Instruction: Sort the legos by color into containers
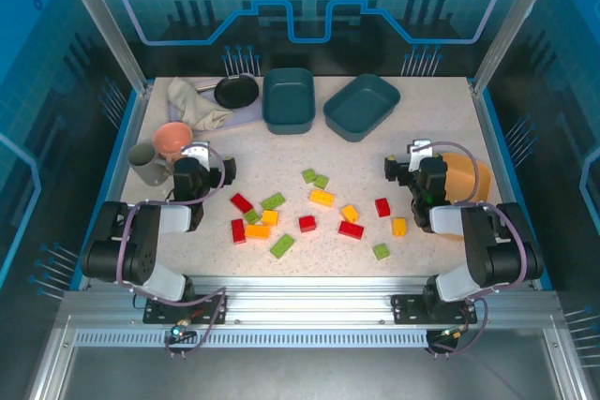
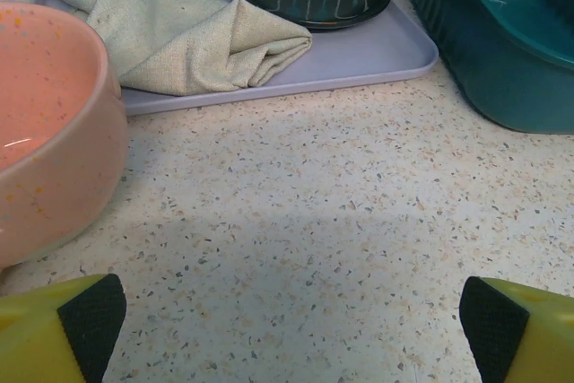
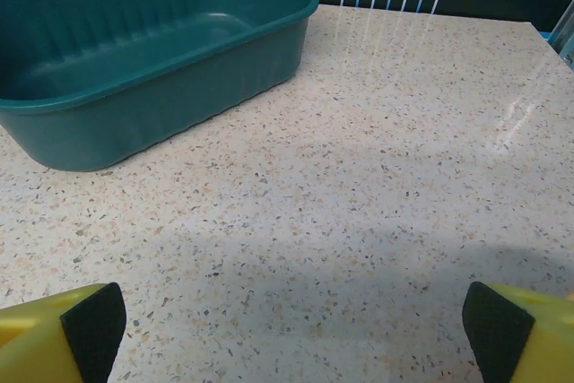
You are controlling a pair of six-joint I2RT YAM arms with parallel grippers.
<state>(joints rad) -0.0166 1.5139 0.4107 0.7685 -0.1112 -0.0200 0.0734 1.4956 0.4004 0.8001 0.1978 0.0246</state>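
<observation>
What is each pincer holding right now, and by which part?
Nothing. The left pincer and the right pincer both stand open over bare table; the legos lie loose and untouched.

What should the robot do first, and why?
I'd guess: swing the left gripper right, toward the red brick nearest it. Its jaws are open and empty over bare table, the bricks lie loose, and the teal tub beyond looks empty.

Robot lab cell, aluminium frame, blue panels
</observation>
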